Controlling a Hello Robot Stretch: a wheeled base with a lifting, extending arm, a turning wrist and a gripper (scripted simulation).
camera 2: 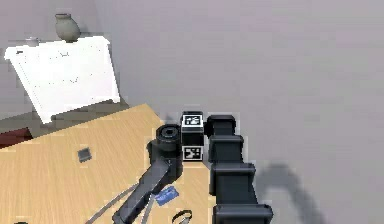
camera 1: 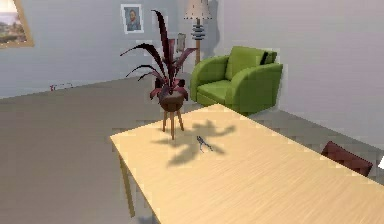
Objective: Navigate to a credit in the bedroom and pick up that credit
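My gripper [camera 2: 137,203] reaches down and left from the two white marker squares [camera 2: 192,137] over a light wooden table [camera 2: 50,185]. A small flat bluish thing [camera 2: 168,195] lies on the tabletop right beside the gripper's dark body. A small dark ring [camera 2: 182,215] lies just below it. Farther left on the table lies a small dark square thing [camera 2: 84,155]. I cannot tell whether the gripper holds anything. In the forward view the same table [camera 1: 260,180] carries a small dark thin thing [camera 1: 205,143].
A white dresser [camera 2: 68,75] with a grey vase [camera 2: 66,25] stands beyond the table. Ahead are a dark-leaved plant [camera 1: 172,90] on a stand, a green armchair [camera 1: 238,78], a floor lamp [camera 1: 197,20], wall pictures [camera 1: 131,17] and a brown chair [camera 1: 345,157].
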